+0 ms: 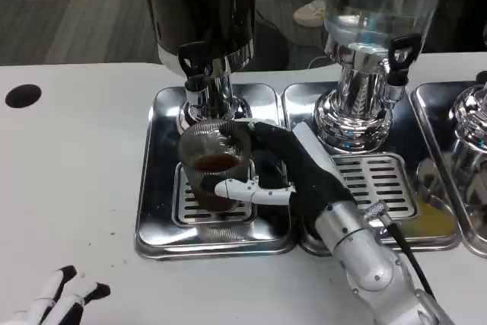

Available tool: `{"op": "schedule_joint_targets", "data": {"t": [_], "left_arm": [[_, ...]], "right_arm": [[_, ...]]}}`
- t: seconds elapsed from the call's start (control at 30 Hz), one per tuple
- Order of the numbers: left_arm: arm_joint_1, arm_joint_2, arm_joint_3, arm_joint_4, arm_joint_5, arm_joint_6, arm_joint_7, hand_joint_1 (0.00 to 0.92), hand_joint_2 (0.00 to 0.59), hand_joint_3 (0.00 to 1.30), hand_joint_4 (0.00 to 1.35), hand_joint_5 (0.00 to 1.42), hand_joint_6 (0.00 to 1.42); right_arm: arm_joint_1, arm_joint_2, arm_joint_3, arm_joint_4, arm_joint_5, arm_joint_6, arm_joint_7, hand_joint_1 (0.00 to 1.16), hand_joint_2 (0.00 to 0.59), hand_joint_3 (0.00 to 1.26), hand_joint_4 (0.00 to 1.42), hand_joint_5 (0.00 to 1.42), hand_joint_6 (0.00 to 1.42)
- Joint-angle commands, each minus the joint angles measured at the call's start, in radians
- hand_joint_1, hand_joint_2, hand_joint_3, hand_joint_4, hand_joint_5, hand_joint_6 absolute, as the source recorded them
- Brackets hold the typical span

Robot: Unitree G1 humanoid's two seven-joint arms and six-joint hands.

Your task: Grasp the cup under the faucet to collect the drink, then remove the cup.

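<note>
The right hand [293,169] grips the cup [214,164] on the tray [156,188] under the faucet [194,58]. The left hand [65,294], fingers apart and holding nothing, lies at the tabletop's near edge. No writing is legible.

head view, high, looking down, table [76,188] close

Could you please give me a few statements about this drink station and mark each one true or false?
1. The right hand holds the cup. True.
2. The cup is empty. False: dark drink sits in its bottom.
3. The cup stands under the dark dispenser's faucet. True.
4. The left hand presses the faucet. False: it rests low on the table, holding nothing.
5. The clear dispenser stands to the picture's left of the dark one. False: it stands to the right.
</note>
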Motion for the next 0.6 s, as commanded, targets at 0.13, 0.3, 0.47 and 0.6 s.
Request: {"op": "schedule_joint_targets", "data": {"t": [0.13,0.3,0.47,0.6], "left_arm": [[-0.002,0.000,-0.008,0.003,0.019,-0.008,-0.010,0.000,0.071,0.29,0.11,0.18,0.41],[-0.011,0.004,-0.013,0.012,0.020,-0.006,-0.015,0.000,0.071,0.29,0.11,0.18,0.41],[-0.017,0.007,-0.016,0.016,0.020,-0.006,-0.017,0.000,0.071,0.29,0.11,0.18,0.42],[-0.022,0.010,-0.016,0.016,0.020,-0.007,-0.022,0.000,0.071,0.29,0.11,0.18,0.42]], "right_arm": [[0.025,-0.012,-0.016,-0.043,0.017,-0.021,0.004,0.69,0.089,0.39,0.36,0.33,0.16],[0.053,-0.017,-0.024,-0.092,0.022,-0.014,0.015,0.69,0.092,0.40,0.40,0.36,0.17],[0.081,-0.025,-0.028,-0.145,0.020,-0.001,0.026,0.70,0.093,0.40,0.41,0.37,0.18],[0.104,-0.031,-0.030,-0.189,0.018,0.020,0.038,0.70,0.093,0.40,0.41,0.37,0.18]]}}
